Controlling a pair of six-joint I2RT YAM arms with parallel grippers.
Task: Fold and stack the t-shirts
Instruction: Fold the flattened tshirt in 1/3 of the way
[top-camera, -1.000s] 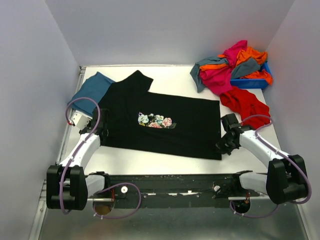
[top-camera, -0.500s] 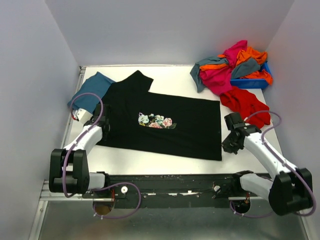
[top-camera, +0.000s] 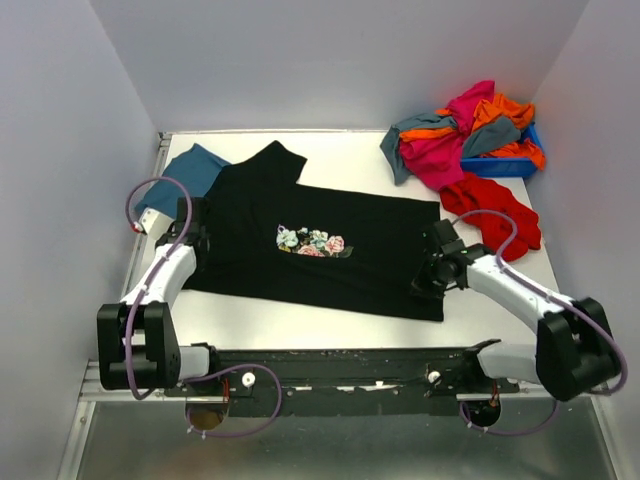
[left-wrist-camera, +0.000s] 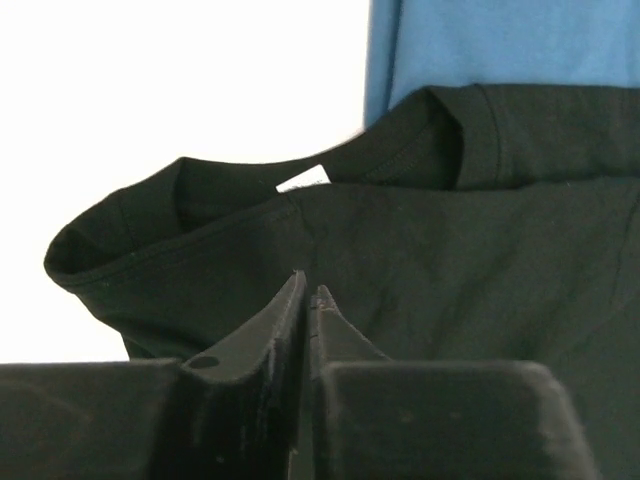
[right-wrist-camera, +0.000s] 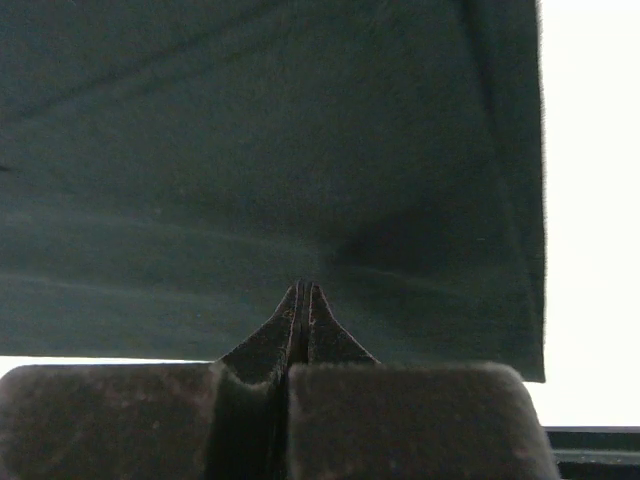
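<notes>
The right gripper (right-wrist-camera: 303, 292) has its two dark fingers (right-wrist-camera: 262, 345) pressed together with no gap. Their tips hover just above the black t-shirt (right-wrist-camera: 250, 150), and whether any cloth is pinched between them cannot be told. The t-shirt lies flat and fills most of the view, with white table (right-wrist-camera: 590, 200) showing past its straight right edge and in a thin strip below its lower edge.

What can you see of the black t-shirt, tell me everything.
The black t-shirt is soft knit cloth, spread flat on the white table, collar toward the left, a pink-white floral print mid-chest. Its left end meets the teal-blue t-shirt. The left tool sits shut at the collar, the right tool shut near the hem corner; whether either pinches cloth is unclear.
</notes>
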